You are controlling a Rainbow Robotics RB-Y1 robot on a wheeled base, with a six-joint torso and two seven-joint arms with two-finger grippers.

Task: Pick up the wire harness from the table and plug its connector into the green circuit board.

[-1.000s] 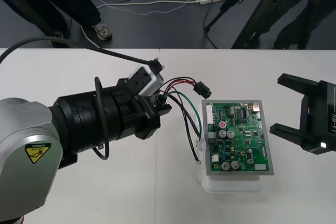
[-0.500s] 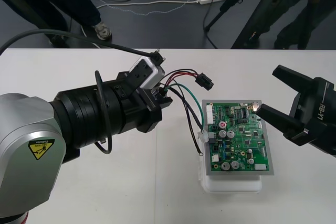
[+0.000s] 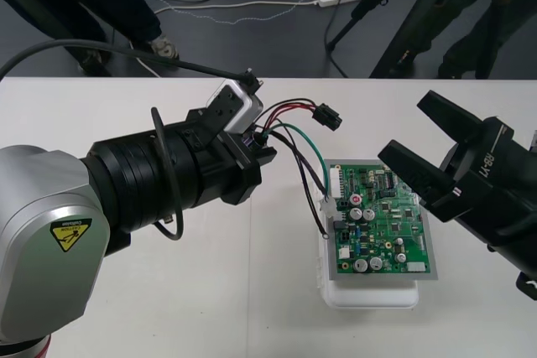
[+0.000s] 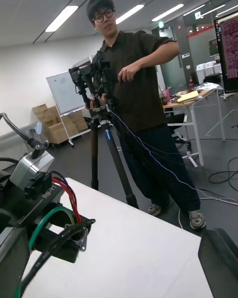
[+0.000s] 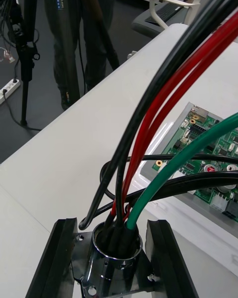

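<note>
While your left arm reaches in over the table (image 3: 235, 291), the left gripper (image 3: 254, 157) is closed on the wire harness (image 5: 144, 139). In the left wrist view you can see its two black fingers (image 5: 58, 258) standing one on each side of the round metal socket (image 5: 115, 258). They press against the socket's flange, and the wires rise out of the socket between them. This gripper holds the harness above the table, to the left of the green circuit board (image 3: 382, 224).

From the socket the wires spread toward the board. The red and black ones run to the small black plug (image 3: 325, 116), which hangs free beyond the board's far left corner. It is near the board but apart from it, so the plug is not in the board. The green wire (image 5: 173, 166) bends down to the board's left edge, and one thin black wire ends in a small ring (image 3: 325, 236) just beside that edge.

The board sits on its white base (image 3: 373, 298).

Your right gripper (image 3: 404, 129) comes in from the right and is above the far right part of the board. Its fingers (image 3: 415, 172) are spread wide and there is nothing between them. They point toward the plug and are not touching it.
</note>
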